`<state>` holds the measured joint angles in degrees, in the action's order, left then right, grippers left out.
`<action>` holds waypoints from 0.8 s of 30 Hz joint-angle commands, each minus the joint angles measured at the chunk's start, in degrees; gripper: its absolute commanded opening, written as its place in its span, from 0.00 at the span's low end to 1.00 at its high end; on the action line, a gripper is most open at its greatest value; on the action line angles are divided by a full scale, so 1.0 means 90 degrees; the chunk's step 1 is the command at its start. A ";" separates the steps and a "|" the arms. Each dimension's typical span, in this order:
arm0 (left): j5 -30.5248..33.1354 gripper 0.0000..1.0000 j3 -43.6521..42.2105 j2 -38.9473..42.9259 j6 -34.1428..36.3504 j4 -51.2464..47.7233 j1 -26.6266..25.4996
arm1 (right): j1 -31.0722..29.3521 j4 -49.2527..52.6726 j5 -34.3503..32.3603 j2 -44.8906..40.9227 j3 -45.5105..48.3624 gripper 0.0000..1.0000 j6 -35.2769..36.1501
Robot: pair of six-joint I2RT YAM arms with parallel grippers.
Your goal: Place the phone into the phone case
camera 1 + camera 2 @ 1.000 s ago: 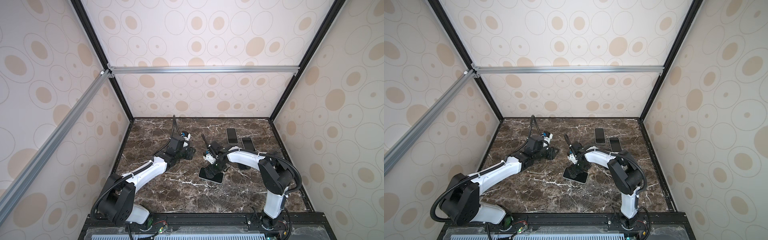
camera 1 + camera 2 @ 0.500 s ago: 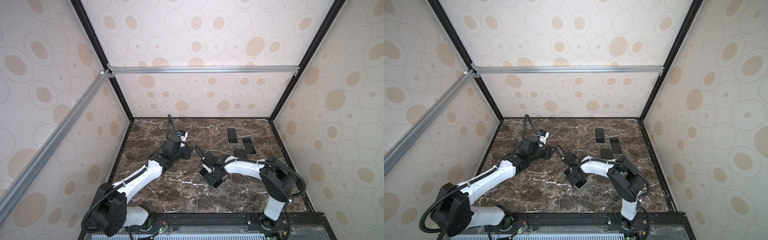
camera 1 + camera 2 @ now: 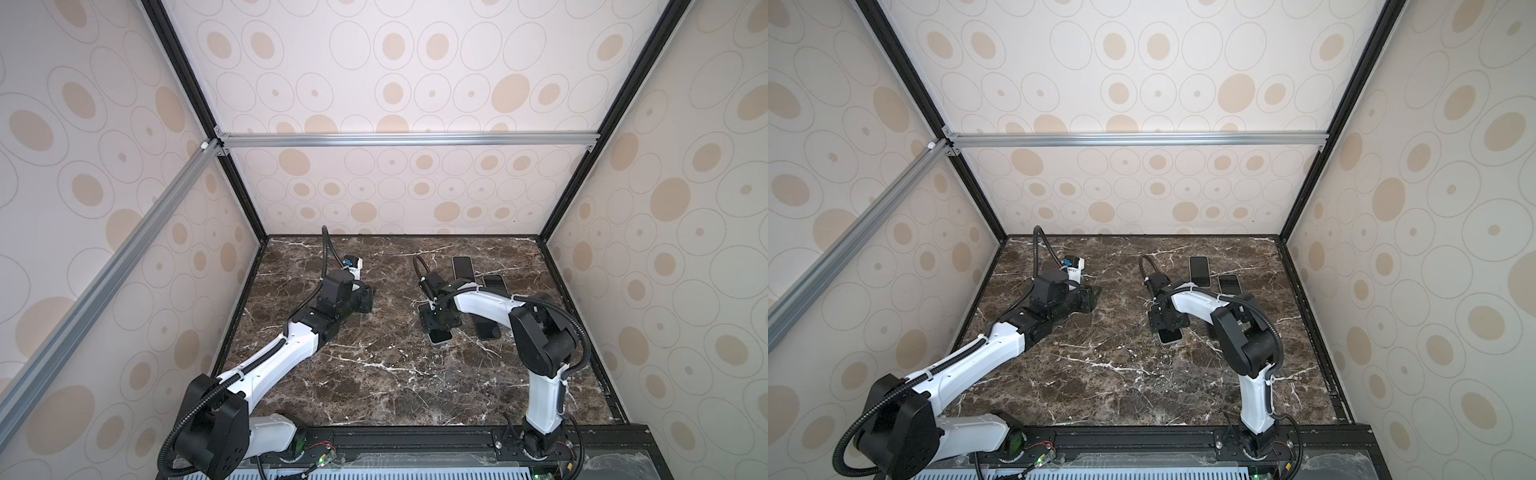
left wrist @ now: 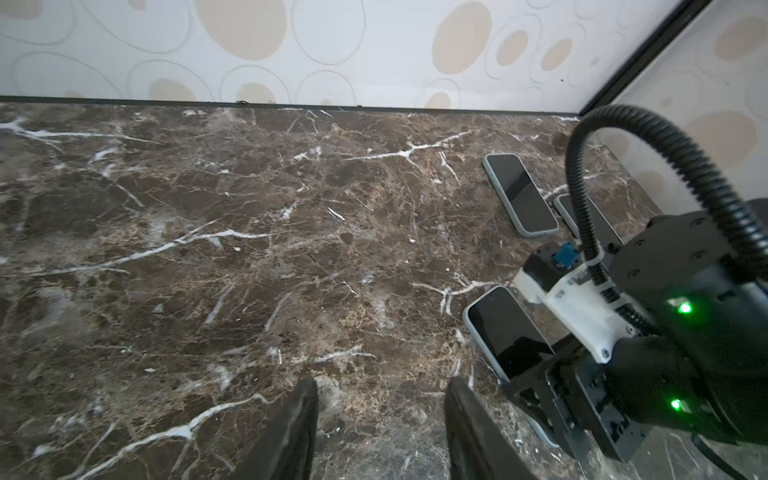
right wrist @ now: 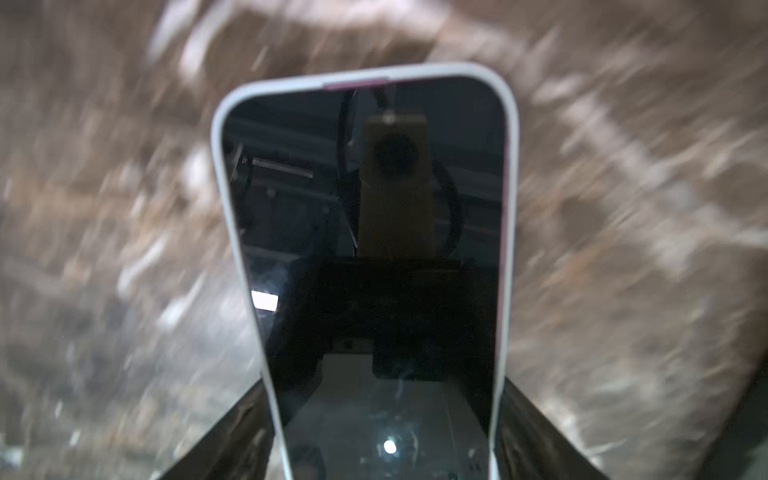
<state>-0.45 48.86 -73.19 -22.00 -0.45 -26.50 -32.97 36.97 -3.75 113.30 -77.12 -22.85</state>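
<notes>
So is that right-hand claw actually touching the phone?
Touching. In the right wrist view the right gripper has its fingers flush against both long edges of the phone, no gap.

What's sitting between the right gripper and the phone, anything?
Nothing visible. The right gripper straddles the phone, fingers against the long edges of its pale case. The left gripper is open over bare marble, apart from the phone.
</notes>
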 commanded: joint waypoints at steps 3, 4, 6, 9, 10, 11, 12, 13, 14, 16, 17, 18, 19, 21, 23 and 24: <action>0.1362 0.58 -0.0081 0.0007 -0.0526 0.0925 0.0283 | -0.0018 0.0054 0.0141 -0.0539 -0.0063 0.93 -0.0066; 0.1687 0.59 -0.0150 0.0018 -0.0462 0.1178 0.0347 | -0.0012 0.0127 0.0074 -0.0755 -0.0071 0.94 -0.0020; 0.2506 0.66 -0.0325 0.0034 -0.0274 0.1604 0.0500 | 0.0037 0.0311 -0.0108 -0.1251 -0.0086 0.97 0.0094; 0.3681 0.75 -0.0852 0.0184 0.0335 0.2644 0.0770 | 0.0332 0.0361 -0.0612 -0.2295 0.0159 0.99 0.0202; 0.3944 0.76 -0.1089 0.0278 0.0575 0.3042 0.0882 | 0.0527 0.0232 -0.0814 -0.2734 0.0364 0.99 0.0252; 0.4098 0.77 -0.1322 0.0339 0.0820 0.3413 0.0956 | 0.0724 -0.0025 -0.0965 -0.3131 0.0596 0.99 0.0357; 0.4236 0.79 -0.1602 0.0390 0.1065 0.3883 0.1063 | 0.0973 -0.0476 -0.1195 -0.3583 0.1063 0.99 0.0538; 0.4274 0.80 -0.1894 0.0414 0.1305 0.4268 0.1178 | 0.1224 -0.1270 -0.1564 -0.4026 0.1664 0.99 0.0765; 0.4262 0.80 -0.2098 0.0401 0.1464 0.4570 0.1285 | 0.1434 -0.2116 -0.1961 -0.4369 0.2286 0.99 0.1019; 0.4065 0.82 -0.2458 0.0241 0.1615 0.5050 0.1588 | 0.2021 -0.4458 -0.1877 -0.4883 0.3870 0.99 0.1934; 0.3863 0.82 -0.2568 0.0127 0.1603 0.5218 0.1730 | 0.2244 -0.5611 -0.1742 -0.4935 0.4474 0.99 0.2220; 0.3660 0.82 -0.2678 -0.0036 0.1585 0.5381 0.1872 | 0.2447 -0.6560 -0.1711 -0.4870 0.4974 0.99 0.2347; 0.3472 0.82 -0.2758 -0.0182 0.1601 0.5511 0.1959 | 0.2594 -0.7053 -0.1652 -0.4733 0.5214 0.99 0.2428; 0.3186 0.83 -0.2913 -0.0561 0.1609 0.5900 0.2117 | 0.2710 -0.7591 -0.1635 -0.4266 0.5477 0.99 0.2657; 0.2847 0.84 -0.2775 -0.0641 0.1615 0.5729 0.2248 | 0.2732 -0.7806 -0.1550 -0.3825 0.5543 0.99 0.2812; 0.2433 0.85 -0.2855 -0.0741 0.1746 0.6191 0.2346 | 0.2734 -0.8197 -0.1468 -0.3555 0.5659 0.99 0.2872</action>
<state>28.34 23.18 -79.02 -9.30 45.87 -6.92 -8.56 -19.57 -17.76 79.20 -26.48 -2.37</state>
